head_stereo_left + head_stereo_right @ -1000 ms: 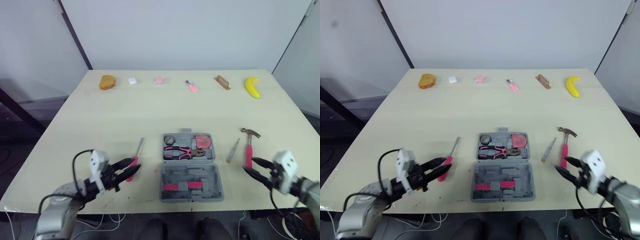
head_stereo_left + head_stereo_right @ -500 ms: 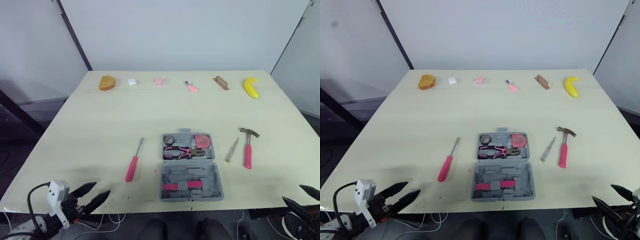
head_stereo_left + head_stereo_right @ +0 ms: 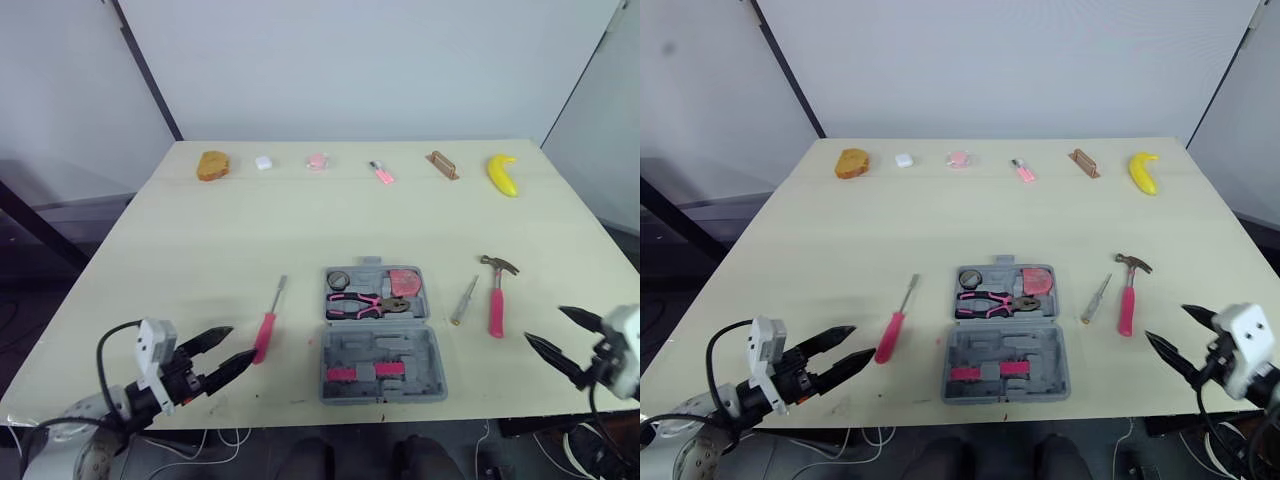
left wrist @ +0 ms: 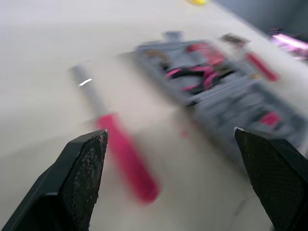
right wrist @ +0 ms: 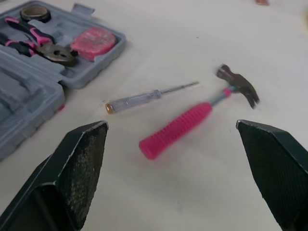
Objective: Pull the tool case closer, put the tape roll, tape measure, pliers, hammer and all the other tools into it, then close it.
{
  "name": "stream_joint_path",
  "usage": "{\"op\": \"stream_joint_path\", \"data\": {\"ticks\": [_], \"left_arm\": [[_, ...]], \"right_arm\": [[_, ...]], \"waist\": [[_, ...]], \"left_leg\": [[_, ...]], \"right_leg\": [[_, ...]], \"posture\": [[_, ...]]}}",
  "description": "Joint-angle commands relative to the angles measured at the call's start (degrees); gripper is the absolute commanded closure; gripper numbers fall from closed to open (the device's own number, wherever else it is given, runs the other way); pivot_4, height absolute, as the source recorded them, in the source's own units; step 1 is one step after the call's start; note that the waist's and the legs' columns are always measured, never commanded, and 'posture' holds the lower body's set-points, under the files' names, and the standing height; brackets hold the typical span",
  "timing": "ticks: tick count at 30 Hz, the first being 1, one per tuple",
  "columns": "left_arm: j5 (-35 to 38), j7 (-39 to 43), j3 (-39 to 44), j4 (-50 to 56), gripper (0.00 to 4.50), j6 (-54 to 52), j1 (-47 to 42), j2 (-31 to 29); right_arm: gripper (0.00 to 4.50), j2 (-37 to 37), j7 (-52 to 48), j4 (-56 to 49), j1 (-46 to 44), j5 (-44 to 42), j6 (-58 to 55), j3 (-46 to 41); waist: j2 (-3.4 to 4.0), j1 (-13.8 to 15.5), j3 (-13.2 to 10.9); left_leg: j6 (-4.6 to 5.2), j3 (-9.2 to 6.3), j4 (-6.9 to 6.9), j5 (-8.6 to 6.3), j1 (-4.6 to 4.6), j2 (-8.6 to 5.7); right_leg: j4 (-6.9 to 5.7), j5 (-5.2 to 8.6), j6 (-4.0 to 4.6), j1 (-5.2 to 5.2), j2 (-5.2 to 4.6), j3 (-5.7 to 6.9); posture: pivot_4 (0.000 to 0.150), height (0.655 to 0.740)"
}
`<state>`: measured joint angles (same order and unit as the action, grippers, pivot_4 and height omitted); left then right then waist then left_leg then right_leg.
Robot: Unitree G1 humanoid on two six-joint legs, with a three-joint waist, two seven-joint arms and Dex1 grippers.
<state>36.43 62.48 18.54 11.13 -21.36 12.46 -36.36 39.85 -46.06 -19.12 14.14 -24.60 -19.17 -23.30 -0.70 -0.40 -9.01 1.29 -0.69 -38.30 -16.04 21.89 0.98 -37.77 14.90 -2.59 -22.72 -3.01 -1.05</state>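
Tool case [image 3: 381,353] lay open near the front edge of the table [image 3: 240,230], both grippers spread wide & empty.
Pliers [image 3: 368,303], tape roll [image 3: 339,280] & tape measure [image 3: 405,282] sat in the case's far half; the other half lay flat, nearer the robot. Hammer [image 3: 496,300] & clear-handled screwdriver [image 3: 464,300] lay on the table to the case's right, apart from it; pink screwdriver [image 3: 268,325] to its left. L gripper [image 3: 243,341] hovered just beside that screwdriver's handle end. R gripper [image 3: 544,324] hung near the hammer's handle, not touching.
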Motion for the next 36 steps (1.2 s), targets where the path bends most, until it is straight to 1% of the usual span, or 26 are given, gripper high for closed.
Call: {"op": "stream_joint_path", "data": {"ticks": [1, 4, 7, 8, 10, 12, 15, 18, 19, 20, 22, 26, 31, 34, 35, 36], "left_arm": [[3.63, 3.12, -2.4, 4.44, 0.07, -3.18, -3.95, -2.63], [4.22, 5.78, -5.96, 5.9, 0.07, -5.06, -8.2, -4.88], [5.95, 4.85, -7.8, 6.23, 0.07, -7.79, -12.32, -4.55], [5.68, 4.64, -8.91, 6.4, 0.07, -8.07, -13.97, -4.43], [5.64, 3.65, -10.46, 7.33, 0.07, -8.74, -16.72, -3.72], [5.17, 2.35, -11.38, 8.53, 0.07, -8.7, -18.15, -3.06], [5.78, 0.18, -11.73, 10.62, 0.07, -9.51, -18.78, -2.23], [6.82, -1.21, -11.6, 13.22, 0.07, -9.85, -18.11, -1.75], [6.96, -1.32, -11.51, 13.62, 0.07, -9.71, -17.8, -1.76], [6.69, -0.74, -11.55, 13.69, 0.07, -9.13, -17.36, -2.07], [6.15, 0.22, -11.57, 13.47, 0.07, -8.17, -16.67, -2.55], [5.7, 1.12, -11.39, 12.56, 0.07, -6.83, -16.14, -2.71], [4.54, 2.16, -11.72, 11.4, 0.07, -4.68, -15.76, -2.65], [3.55, 2.78, -12.21, 10.82, 0.0, -3.06, -15.03, -2.5], [3.37, 2.9, -12.22, 10.72, 0.0, -2.73, -14.87, -2.48], [3.24, 2.99, -12.23, 10.63, 0.0, -2.49, -14.79, -2.47]], "right_arm": [[0.0, 4.72, -0.71, -3.72, -3.96, 0.51, -4.67, 3.49], [0.0, 10.05, -3.67, -2.06, -9.72, 2.38, -6.41, 8.34], [0.0, 13.08, -5.6, 1.99, -16.95, 4.24, -7.25, 12.98], [0.0, 13.31, -5.22, 4.05, -20.62, 4.73, -10.02, 15.1], [0.0, 10.39, -1.41, 6.96, -27.24, 4.81, -16.15, 17.93], [0.0, 7.26, 4.1, 7.63, -30.44, 5.97, -21.93, 19.06], [0.0, 1.05, 10.6, 6.67, -32.46, 4.55, -29.11, 17.57], [0.0, -8.91, 21.37, 3.92, -32.1, 5.3, -33.82, 15.73], [0.0, -11.69, 24.77, 3.45, -31.81, 6.17, -34.61, 15.21], [0.0, -14.71, 27.72, 2.92, -31.45, 6.45, -35.76, 14.52], [0.0, -18.89, 32.57, 2.03, -30.65, 7.95, -36.86, 14.63], [0.0, -23.47, 38.58, 1.45, -29.45, 11.44, -36.69, 17.12], [0.0, -29.77, 45.24, 4.48, -29.5, 14.1, -34.13, 16.16], [0.78, -32.84, 48.39, 8.45, -29.79, 15.27, -31.98, 15.31], [1.25, -33.44, 48.95, 9.21, -29.66, 15.51, -31.59, 15.0], [1.6, -33.79, 49.21, 9.67, -29.58, 15.74, -31.28, 14.84]], "waist": [[0.03, 0.02, -0.01], [0.01, -0.09, -0.04], [0.0, -0.29, -0.07], [-0.02, -0.29, -0.09], [-0.1, -0.48, -0.13], [-0.13, -0.45, -0.16], [-0.14, -0.17, -0.16], [-0.14, -0.21, -0.15], [-0.14, -0.21, -0.15], [-0.13, -0.23, -0.15], [-0.11, -0.25, -0.15], [-0.09, -0.19, -0.16], [-0.08, -0.41, -0.16], [-0.07, -0.54, -0.16], [-0.07, -0.56, -0.16], [-0.04, -0.55, -0.18]], "left_leg": [[0.0, 0.01, 0.0, 0.0, -0.01, -0.01], [0.0, 0.03, -0.01, 0.0, 0.0, -0.03], [0.01, 0.07, -0.01, 0.0, -0.03, -0.04], [0.01, 0.05, -0.01, 0.0, 0.01, -0.04], [0.01, 0.06, -0.01, 0.0, -0.01, 0.0], [0.01, 0.05, -0.02, 0.0, 0.03, 0.01], [0.0, -0.07, 0.0, 0.0, 0.09, 0.03], [0.0, -0.18, 0.01, 0.0, 0.39, 0.02], [-0.03, -0.18, -0.05, 0.02, 0.77, 0.01], [-0.04, -0.16, -0.1, 0.02, 0.95, 0.01], [-0.05, -0.13, -0.09, 0.03, 0.95, -0.01], [-0.04, -0.12, -0.09, 0.03, 0.93, -0.06], [-0.04, -0.1, -0.08, 0.03, 0.88, -0.08], [-0.04, -0.09, -0.07, 0.02, 0.85, -0.26], [-0.04, -0.09, -0.06, 0.02, 0.85, -0.26], [-0.04, -0.09, -0.06, 0.02, 0.85, -0.26]], "right_leg": [[0.0, 0.01, 0.02, 0.0, 0.01, -0.01], [0.02, 0.0, 0.0, 0.0, 0.03, -0.02], [0.01, -0.06, -0.12, 0.01, 0.08, -0.04], [0.02, -0.07, -0.13, -0.02, 0.1, -0.04], [0.01, -0.07, -0.13, -0.02, 0.17, -0.06], [-0.01, -0.08, -0.12, -0.06, 0.23, -0.09], [-0.07, -0.08, -0.11, -0.1, 0.24, -0.07], [-0.04, -0.08, -0.11, -0.34, 0.22, -0.01], [-0.16, -0.09, -0.12, -0.7, 0.19, -0.03], [-0.21, -0.1, -0.13, -0.85, 0.18, -0.04], [-0.22, -0.1, -0.13, -0.87, 0.17, -0.04], [-0.22, -0.1, -0.13, -0.86, 0.16, -0.03], [-0.23, -0.1, -0.13, -0.86, 0.21, -0.05], [-0.23, -0.1, -0.13, -0.85, 0.22, -0.05], [-0.23, -0.1, -0.13, -0.86, 0.22, -0.06], [-0.24, -0.1, -0.13, -0.86, 0.22, -0.05]], "posture": [[0.15, 0.74], [0.15, 0.74], [0.15, 0.74], [0.15, 0.74], [0.15, 0.74], [0.15, 0.74], [0.15, 0.74], [0.15, 0.74], [0.15, 0.74], [0.15, 0.74], [0.15, 0.74], [0.15, 0.74], [0.15, 0.74], [0.15, 0.74], [0.15, 0.74], [0.15, 0.74]]}}
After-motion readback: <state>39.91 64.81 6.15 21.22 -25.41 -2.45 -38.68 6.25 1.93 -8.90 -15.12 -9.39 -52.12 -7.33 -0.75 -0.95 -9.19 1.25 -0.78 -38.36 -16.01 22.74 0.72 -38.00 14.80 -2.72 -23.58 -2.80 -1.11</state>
